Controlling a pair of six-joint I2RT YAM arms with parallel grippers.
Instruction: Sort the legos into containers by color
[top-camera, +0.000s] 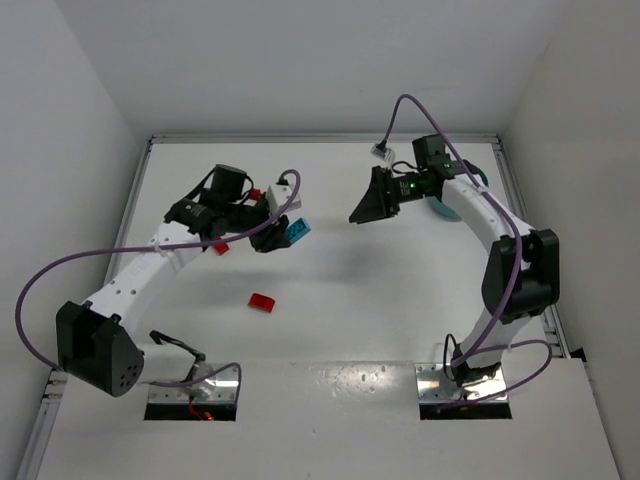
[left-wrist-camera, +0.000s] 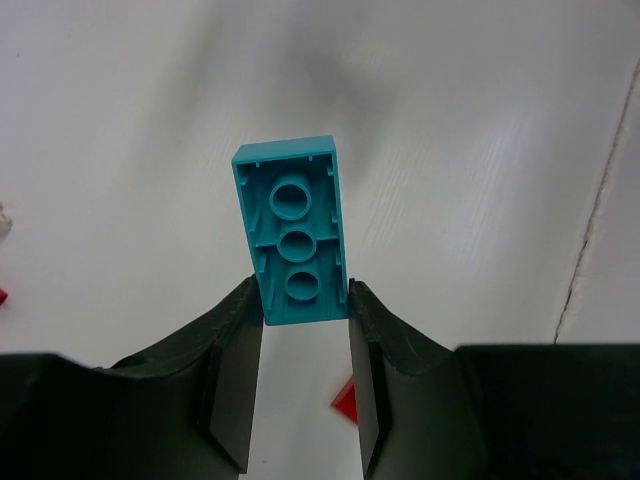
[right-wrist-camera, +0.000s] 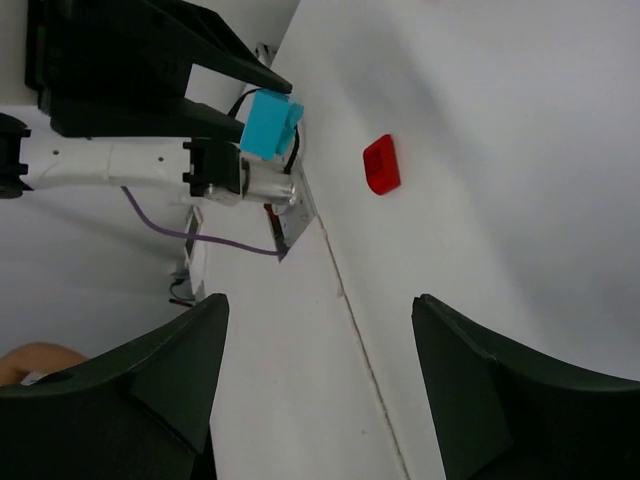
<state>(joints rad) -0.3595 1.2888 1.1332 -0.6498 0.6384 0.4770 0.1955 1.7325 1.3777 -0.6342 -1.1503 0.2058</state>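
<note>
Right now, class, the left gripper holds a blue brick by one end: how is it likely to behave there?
The blue brick is probably stiff and light: its underside shows hollow moulded plastic. Pinched only at one end by the left gripper, its smooth sides might let it pivot or slip.

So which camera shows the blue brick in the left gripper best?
Left wrist: the blue brick is close up, hollow underside showing, pinched in the left gripper. Top external shows a small blue patch; right wrist, a distant view.
</note>
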